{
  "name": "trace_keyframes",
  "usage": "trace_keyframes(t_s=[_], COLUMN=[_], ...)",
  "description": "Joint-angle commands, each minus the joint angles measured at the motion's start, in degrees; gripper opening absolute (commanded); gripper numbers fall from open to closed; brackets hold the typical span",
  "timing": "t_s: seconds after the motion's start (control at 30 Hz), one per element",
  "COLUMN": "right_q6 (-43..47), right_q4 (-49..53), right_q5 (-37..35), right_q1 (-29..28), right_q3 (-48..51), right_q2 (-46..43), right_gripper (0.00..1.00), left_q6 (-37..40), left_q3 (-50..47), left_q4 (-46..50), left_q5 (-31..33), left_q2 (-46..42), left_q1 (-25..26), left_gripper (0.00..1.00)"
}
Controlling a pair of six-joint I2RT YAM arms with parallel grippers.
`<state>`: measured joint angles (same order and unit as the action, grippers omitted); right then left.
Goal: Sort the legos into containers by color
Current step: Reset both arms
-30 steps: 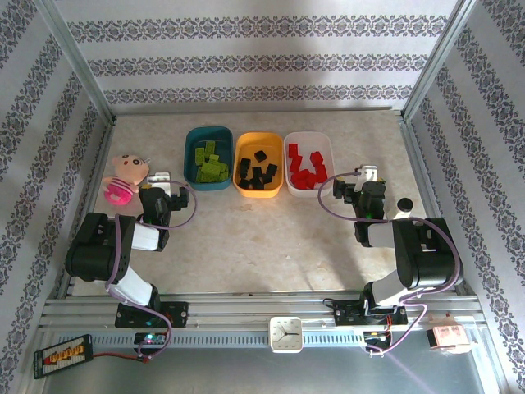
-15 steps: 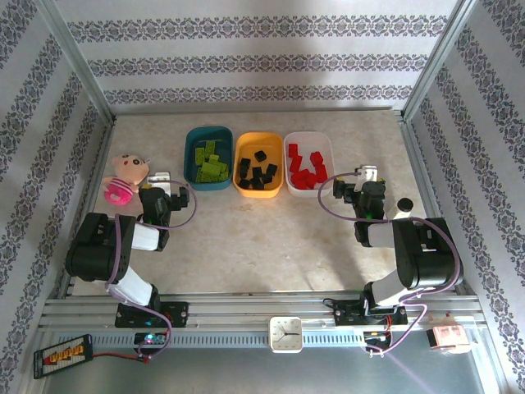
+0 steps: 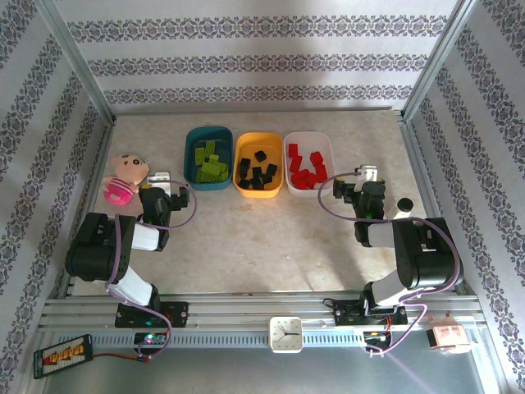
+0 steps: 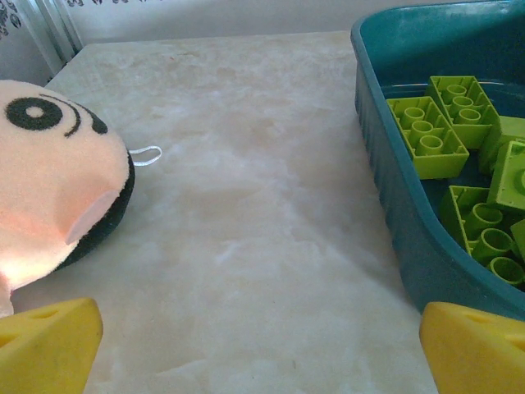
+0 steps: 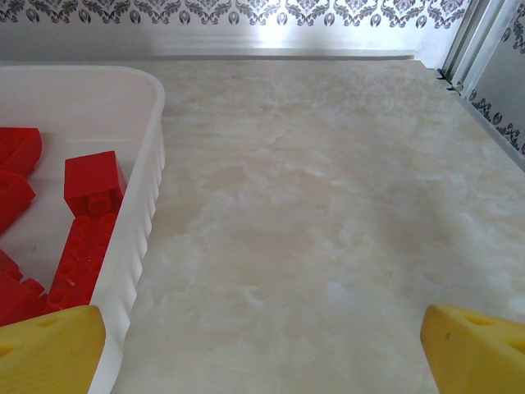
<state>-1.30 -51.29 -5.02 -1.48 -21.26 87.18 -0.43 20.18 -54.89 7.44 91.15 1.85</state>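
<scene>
you look finished: green legos sit in the teal tub right of your left gripper, red legos left of your right gripper; both jaws spread, empty.

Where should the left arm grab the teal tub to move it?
Probably the left wall of the teal tub, pinched from above, one finger inside and one outside: the wall is thin and upright, the whole tub looks too wide. The open left gripper sits nearest that side.

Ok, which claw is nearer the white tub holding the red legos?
Right. The right claw sits just right of the white tub; the left claw is far off, between the teal tub and the plush doll.
</scene>
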Motion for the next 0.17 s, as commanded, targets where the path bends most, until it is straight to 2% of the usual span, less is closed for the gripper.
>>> trace_keyframes(t_s=[0.0, 0.13], right_q6=[-0.81, -0.81], right_q4=[-2.39, -2.41], right_q5=[0.81, 0.8], right_q1=[0.16, 0.16], right_q3=[-0.28, -0.28], right_q2=[0.11, 0.09], right_gripper=[0.98, 0.98], left_q6=[0.15, 0.11], left_q3=[1.08, 1.08], left_q4=[-1.53, -1.55], left_q5=[-1.27, -1.28], left_q2=[0.31, 0.25], left_q1=[-0.53, -0.53], left_gripper=[0.99, 0.99])
